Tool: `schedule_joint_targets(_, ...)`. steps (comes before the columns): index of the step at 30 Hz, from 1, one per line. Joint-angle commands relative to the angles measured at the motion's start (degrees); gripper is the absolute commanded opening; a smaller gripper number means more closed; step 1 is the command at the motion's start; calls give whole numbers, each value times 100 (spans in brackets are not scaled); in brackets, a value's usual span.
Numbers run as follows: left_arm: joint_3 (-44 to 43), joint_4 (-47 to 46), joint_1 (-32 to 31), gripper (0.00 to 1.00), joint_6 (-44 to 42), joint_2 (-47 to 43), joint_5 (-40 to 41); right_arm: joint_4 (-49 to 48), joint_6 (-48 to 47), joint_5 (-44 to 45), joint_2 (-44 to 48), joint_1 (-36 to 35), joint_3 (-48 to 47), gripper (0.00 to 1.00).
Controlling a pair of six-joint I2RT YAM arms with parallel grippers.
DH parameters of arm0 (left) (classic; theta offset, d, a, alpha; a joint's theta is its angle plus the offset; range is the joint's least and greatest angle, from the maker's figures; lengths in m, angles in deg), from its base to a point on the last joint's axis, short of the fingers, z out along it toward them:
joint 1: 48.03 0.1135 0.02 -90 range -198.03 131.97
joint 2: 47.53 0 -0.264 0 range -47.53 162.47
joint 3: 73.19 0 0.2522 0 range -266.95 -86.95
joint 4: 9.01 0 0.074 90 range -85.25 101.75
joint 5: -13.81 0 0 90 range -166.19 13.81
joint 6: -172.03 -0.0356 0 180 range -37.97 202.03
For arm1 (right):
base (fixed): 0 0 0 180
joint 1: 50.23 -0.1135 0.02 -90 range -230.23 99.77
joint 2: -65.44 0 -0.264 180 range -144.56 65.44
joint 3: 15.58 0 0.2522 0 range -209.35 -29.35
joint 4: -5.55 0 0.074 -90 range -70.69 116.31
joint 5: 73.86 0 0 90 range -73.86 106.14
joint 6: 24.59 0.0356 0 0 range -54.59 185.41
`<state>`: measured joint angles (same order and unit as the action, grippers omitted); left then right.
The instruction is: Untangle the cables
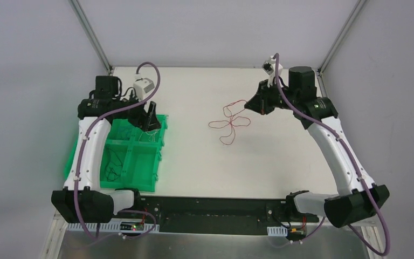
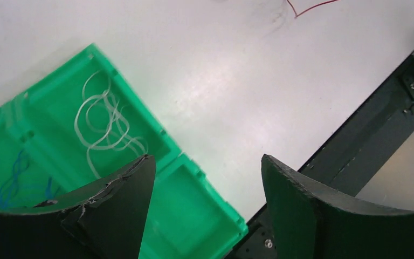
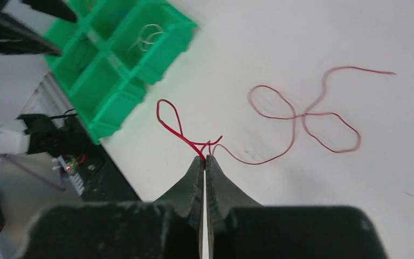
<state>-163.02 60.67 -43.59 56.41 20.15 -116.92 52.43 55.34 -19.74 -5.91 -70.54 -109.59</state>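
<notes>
Thin white wire and blue wire binned in green plastic tray (left); left gripper gapes empty, right gripper pinches unsorted looped red wire.

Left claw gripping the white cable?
No, the left claw stands open and empty; the white cable lies loose in the green bin.

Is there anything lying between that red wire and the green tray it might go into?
Nothing visible does: only white table surface lies between the red cable, pinched in the shut right gripper, and the green bin. The open left gripper hangs above the bin, near its white cable.
</notes>
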Motion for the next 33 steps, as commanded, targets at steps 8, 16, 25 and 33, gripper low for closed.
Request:
schedule_joint_targets(8,522,-3242,-2857,77,515,1413,-170,-767,-200,1379,-2931,740,-459,0)
schedule_joint_targets(16,-283,-4111,-3751,87,-2207,3334,-417,-587,276,940,-4633,966,-1721,0)
schedule_joint_targets(25,-1419,-4300,-3896,89,-3818,4939,-83,-842,647,597,-5318,994,-1866,0)
schedule_joint_targets(33,-2215,-4296,-3945,91,-3606,5663,-373,-782,1235,348,-5704,1003,-2159,0)
